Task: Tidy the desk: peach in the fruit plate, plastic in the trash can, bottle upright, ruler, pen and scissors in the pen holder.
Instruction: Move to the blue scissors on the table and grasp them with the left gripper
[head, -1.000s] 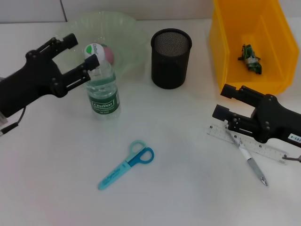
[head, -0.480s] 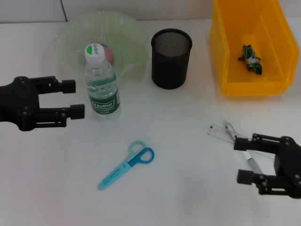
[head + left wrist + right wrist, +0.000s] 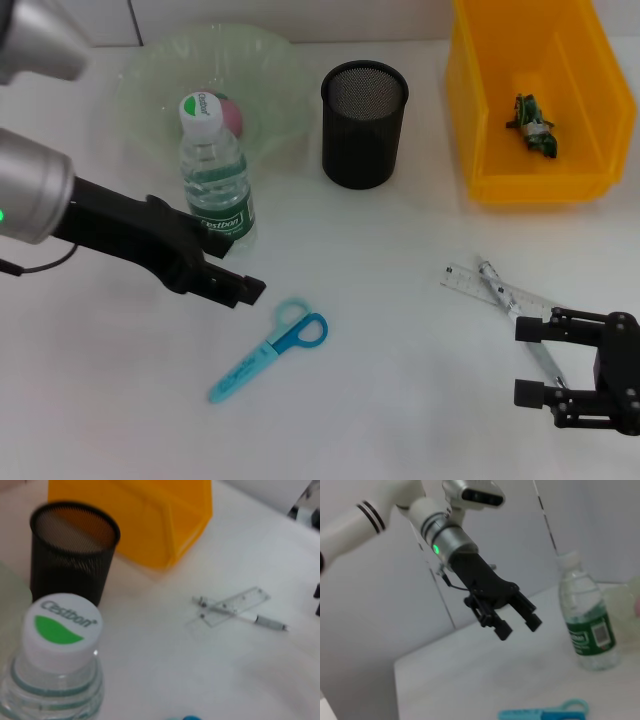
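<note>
The bottle [image 3: 215, 170] stands upright in front of the green fruit plate [image 3: 150, 70], which holds the pink peach [image 3: 233, 116]. The green plastic [image 3: 532, 125] lies in the yellow trash bin [image 3: 480, 120]. The blue scissors [image 3: 270, 350] lie flat on the table. The clear ruler [image 3: 465, 281] and the pen [image 3: 497, 288] lie crossed at the right. The black mesh pen holder [image 3: 364, 125] holds nothing I can see. My left gripper [image 3: 238, 288] is open and empty, in the air in front of the bottle and short of the scissors' handles; it also shows in the right wrist view [image 3: 517, 625]. My right gripper [image 3: 528, 360] is open and empty, just in front of the pen.
The left wrist view shows the bottle cap [image 3: 62, 625], the pen holder [image 3: 72, 550], the bin [image 3: 145, 520], the ruler [image 3: 235, 605] and the pen [image 3: 270, 623]. The right wrist view shows the bottle [image 3: 587, 625] and the scissors [image 3: 545, 713].
My left gripper left the bottle and swung down and right towards the scissors. My right gripper drew back from the ruler and pen towards the table's front edge.
</note>
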